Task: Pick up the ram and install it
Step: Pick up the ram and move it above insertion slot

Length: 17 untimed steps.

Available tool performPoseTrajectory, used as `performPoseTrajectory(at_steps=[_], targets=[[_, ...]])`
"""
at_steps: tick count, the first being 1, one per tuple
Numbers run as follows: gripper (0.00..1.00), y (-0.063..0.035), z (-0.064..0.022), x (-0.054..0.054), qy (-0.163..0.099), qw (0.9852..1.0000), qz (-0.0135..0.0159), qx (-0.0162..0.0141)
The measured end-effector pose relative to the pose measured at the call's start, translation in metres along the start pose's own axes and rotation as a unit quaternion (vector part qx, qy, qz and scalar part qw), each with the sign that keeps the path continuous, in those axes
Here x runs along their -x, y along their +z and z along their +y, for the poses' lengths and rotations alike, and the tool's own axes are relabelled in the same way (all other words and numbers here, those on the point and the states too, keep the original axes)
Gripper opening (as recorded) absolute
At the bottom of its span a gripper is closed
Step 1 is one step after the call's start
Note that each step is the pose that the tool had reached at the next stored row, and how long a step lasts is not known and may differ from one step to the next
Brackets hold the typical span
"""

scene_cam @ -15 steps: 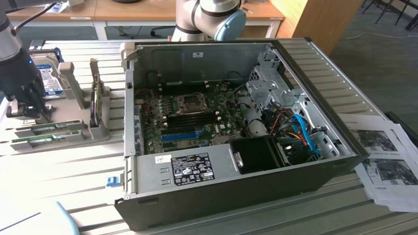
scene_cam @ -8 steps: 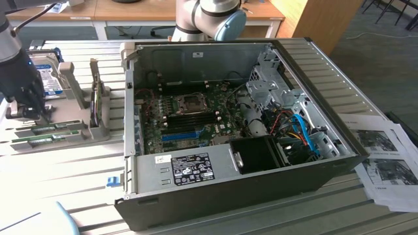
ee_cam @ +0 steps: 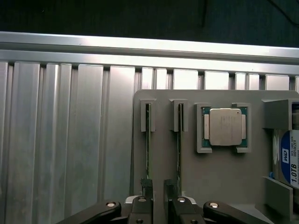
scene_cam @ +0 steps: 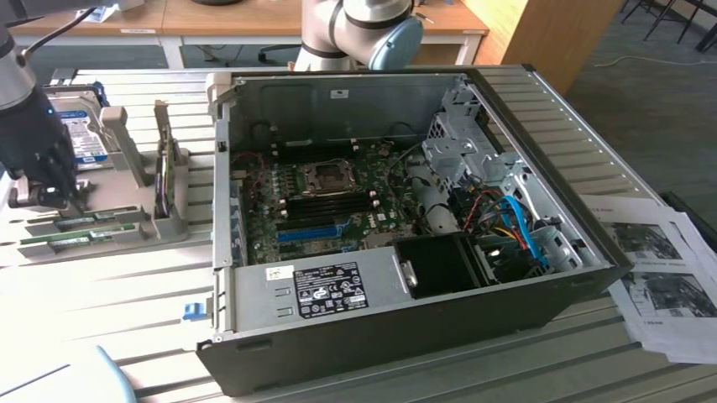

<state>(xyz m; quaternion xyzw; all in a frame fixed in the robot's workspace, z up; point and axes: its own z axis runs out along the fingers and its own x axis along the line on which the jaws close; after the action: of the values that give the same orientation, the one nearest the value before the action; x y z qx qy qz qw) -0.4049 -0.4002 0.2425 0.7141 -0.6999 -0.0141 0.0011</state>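
Where the gripper [scene_cam: 50,200] stands: above the near end of the gray holder [scene_cam: 123,159], at the exterior view's left of the open computer case [scene_cam: 538,126] and well apart from it.
Jaws: released. In the wrist view the gripper [ee_cam: 159,198] has its two fingers [ee_cam: 147,189] apart, with bare holder plate [ee_cam: 210,172] showing between them and nothing grasped.
Ram sticks: two alike, both seated on edge in the holder's slots. The exterior view shows them as low green strips [scene_cam: 84,225] at the holder's near side.
Wrist view adds: the outer ram [ee_cam: 148,140] runs under one finger. The inner ram [ee_cam: 178,144] ends just beside the other finger, and which stick the jaws are lined up on I cannot tell.
Processor [ee_cam: 225,127]: sits in its own pocket beside the inner ram.
Hard drive [scene_cam: 84,138]: lying flat at the holder's far end. Its blue-white label [ee_cam: 290,163] is at the edge of the wrist view.
Exterior view adds: the motherboard [scene_cam: 325,201] lies inside the case with its blue slot [scene_cam: 308,232], and printed sheets [scene_cam: 661,269] lie at the exterior view's right.
Table [scene_cam: 134,285]: slatted aluminium under everything.
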Motion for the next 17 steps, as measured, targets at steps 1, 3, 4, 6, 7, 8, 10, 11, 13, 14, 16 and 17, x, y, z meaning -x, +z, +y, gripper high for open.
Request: performPoseTrajectory(at_steps=[1, 3, 4, 6, 7, 8, 10, 11, 13, 14, 16, 17], targets=[[0.23, -0.0001, 0.0, -0.0007, 0.0, 1.0, 0.0, 0.0], [0.23, -0.0001, 0.0, -0.0023, 0.0, 1.0, 0.0, 0.0], [0.23, -0.0001, 0.0, -0.0031, 0.0, 1.0, 0.0, 0.0], [0.23, -0.0001, 0.0, -0.0046, 0.0, 1.0, 0.0, 0.0], [0.23, -0.0001, 0.0001, -0.0053, 0.0, 1.0, 0.0, 0.0], [0.23, -0.0001, 0.0001, -0.0058, 0.0, 1.0, 0.0, 0.0], [0.23, -0.0001, 0.0001, -0.0058, 0.0, 1.0, 0.0, 0.0], [0.23, -0.0001, 0.0001, -0.0058, 0.0, 1.0, 0.0, 0.0], [0.23, -0.0001, 0.0001, -0.0059, 0.0, 1.0, 0.0, 0.0], [0.23, -0.0001, 0.0001, -0.0059, 0.0, 1.0, 0.0, 0.0], [0.23, 0.0008, 0.0001, -0.006, 0.0, 1.0, -0.0001, -0.0001], [0.23, 0.0016, 0.0001, -0.006, 0.0, 1.0, 0.0, 0.0]])
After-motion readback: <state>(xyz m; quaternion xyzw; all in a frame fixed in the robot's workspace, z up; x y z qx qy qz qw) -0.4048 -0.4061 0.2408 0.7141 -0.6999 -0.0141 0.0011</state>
